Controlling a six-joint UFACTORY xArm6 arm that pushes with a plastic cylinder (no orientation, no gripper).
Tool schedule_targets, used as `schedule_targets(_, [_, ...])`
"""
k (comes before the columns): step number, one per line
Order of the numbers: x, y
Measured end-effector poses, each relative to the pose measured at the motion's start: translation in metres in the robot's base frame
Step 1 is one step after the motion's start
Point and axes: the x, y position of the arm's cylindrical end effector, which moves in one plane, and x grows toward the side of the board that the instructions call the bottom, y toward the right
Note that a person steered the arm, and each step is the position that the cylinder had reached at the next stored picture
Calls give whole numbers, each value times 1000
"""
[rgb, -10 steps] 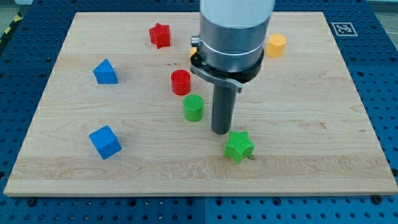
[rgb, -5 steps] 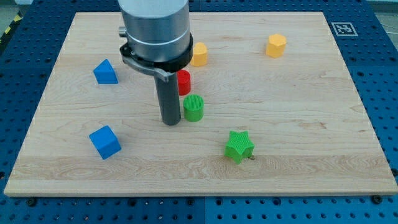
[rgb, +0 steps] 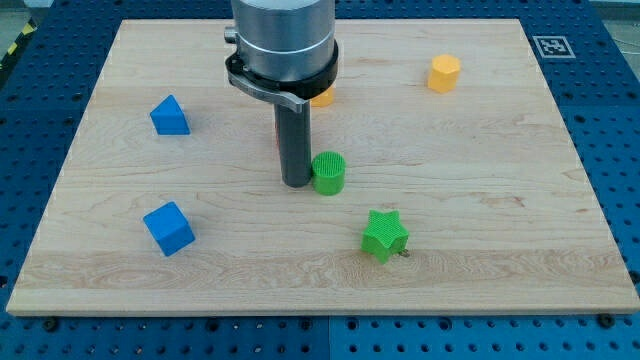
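My tip (rgb: 296, 183) rests on the board at the left side of the green cylinder (rgb: 328, 172), touching it or nearly so. The rod and arm body hide the red cylinder behind; only a thin red sliver (rgb: 278, 135) shows at the rod's left. A yellow block (rgb: 322, 96) peeks out at the arm's right edge. The green star (rgb: 385, 235) lies below and to the right of the tip.
A blue block (rgb: 170, 116) sits at the view's left and a blue cube (rgb: 168, 228) at lower left. A yellow hexagonal block (rgb: 445, 73) stands at upper right. The red star is hidden behind the arm. The wooden board (rgb: 500, 200) carries everything.
The arm swung left past the green cylinder, then came back right. The green cylinder has shifted to the right from where it stood.
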Motion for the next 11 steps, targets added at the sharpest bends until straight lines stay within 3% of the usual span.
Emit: schedule_targets(11, [-11,49])
